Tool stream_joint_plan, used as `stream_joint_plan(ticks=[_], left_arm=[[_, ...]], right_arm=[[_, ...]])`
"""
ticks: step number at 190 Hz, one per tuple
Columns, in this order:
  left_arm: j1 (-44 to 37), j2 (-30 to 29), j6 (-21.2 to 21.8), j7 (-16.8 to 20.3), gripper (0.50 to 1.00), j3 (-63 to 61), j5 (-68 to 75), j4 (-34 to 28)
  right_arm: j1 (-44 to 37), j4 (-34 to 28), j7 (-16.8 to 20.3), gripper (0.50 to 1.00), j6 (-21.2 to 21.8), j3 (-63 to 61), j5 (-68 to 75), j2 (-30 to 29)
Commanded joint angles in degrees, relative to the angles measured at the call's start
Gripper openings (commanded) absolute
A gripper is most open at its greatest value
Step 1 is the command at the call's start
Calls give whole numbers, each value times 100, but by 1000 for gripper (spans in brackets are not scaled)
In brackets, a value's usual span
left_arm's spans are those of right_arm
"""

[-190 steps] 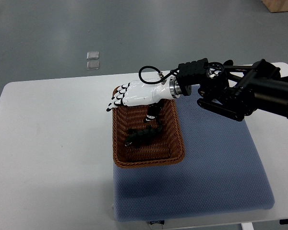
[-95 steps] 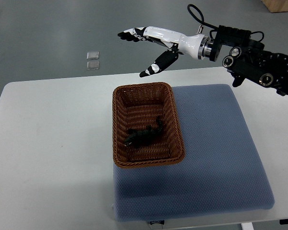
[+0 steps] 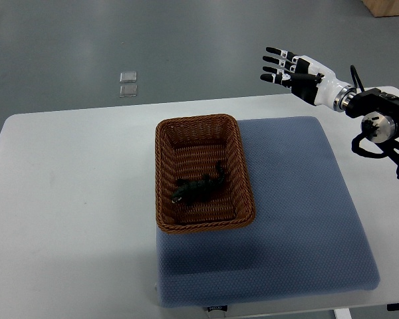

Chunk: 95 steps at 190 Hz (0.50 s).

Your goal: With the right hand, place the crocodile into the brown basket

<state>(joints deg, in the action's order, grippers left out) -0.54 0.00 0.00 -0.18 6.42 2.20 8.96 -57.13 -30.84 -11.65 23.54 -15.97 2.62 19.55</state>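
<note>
Now crocodile (image 3: 198, 187) inside brown basket (image 3: 165, 174); right hand (image 3: 298, 68) empty, fingers (image 3: 276, 59) spread.

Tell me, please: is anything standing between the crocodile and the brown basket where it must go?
Nothing visible does. The crocodile already lies inside the brown basket, on its woven floor. The right hand is open and empty, raised beyond the table's far right corner, well apart from the basket.

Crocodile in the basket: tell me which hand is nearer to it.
Right. The right hand hovers open, up and to the right of the crocodile, beyond the brown basket. The left hand is out of view.
</note>
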Motion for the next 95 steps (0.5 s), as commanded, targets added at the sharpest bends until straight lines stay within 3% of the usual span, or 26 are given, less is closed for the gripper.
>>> stream_joint_plan(ticks=[1, 37, 95], left_arm=[[-8, 0, 0, 1, 1000, 0, 0, 0], [-8, 0, 0, 1, 1000, 0, 0, 0], [-8, 0, 0, -8, 1000, 0, 0, 0]], right_arm=[[141, 263, 366, 930, 160, -2, 793, -30], [370, 351, 1042, 932, 520, 7, 1865, -22], [396, 342, 1086, 938, 793, -2, 1839, 49]])
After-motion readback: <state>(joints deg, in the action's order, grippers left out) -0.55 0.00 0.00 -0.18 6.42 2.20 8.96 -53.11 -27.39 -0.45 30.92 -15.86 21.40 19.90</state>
